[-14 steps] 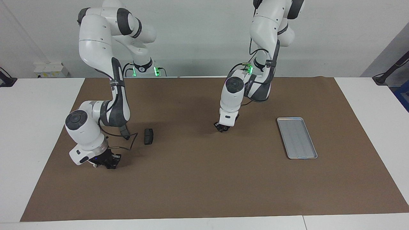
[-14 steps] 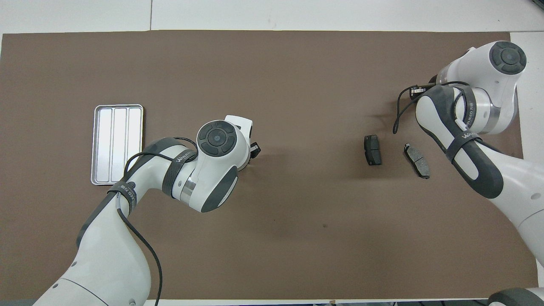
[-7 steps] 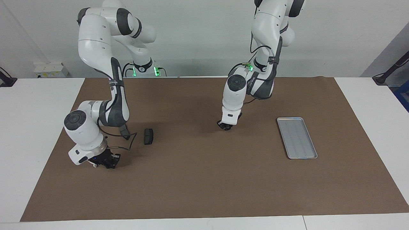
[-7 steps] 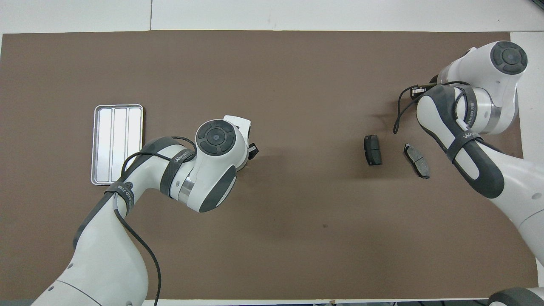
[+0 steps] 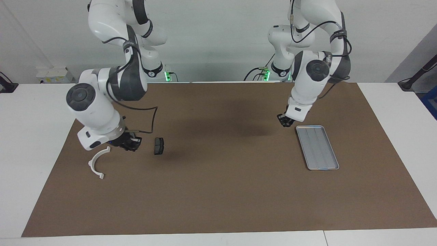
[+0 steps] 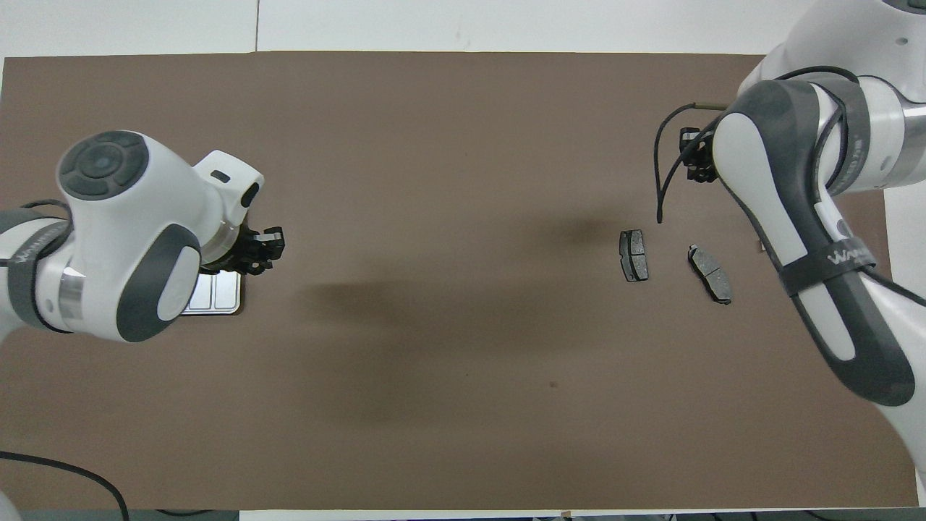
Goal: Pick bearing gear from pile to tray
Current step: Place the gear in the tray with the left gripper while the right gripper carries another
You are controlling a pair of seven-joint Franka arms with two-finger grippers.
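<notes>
The silver-grey tray [image 5: 317,147] lies on the brown mat toward the left arm's end; in the overhead view only one corner of the tray [image 6: 217,295] shows under the left arm. My left gripper [image 5: 285,121] hangs well above the mat beside the tray's corner nearer the robots, and it also shows in the overhead view [image 6: 262,246]. The pile lies toward the right arm's end: a white half-ring bracket [image 5: 97,164] and two dark brake pads [image 6: 634,255] [image 6: 710,273]. My right gripper [image 5: 128,143] is raised between the bracket and one pad [image 5: 158,146]. No small black round pieces show.
The brown mat [image 5: 218,191] covers most of the white table. The right arm's loose black cable [image 5: 150,119] hangs above the pile. The right arm hides the bracket in the overhead view.
My left gripper has moved from the middle of the mat to the tray's edge. My right arm has risen off the mat, uncovering the white bracket.
</notes>
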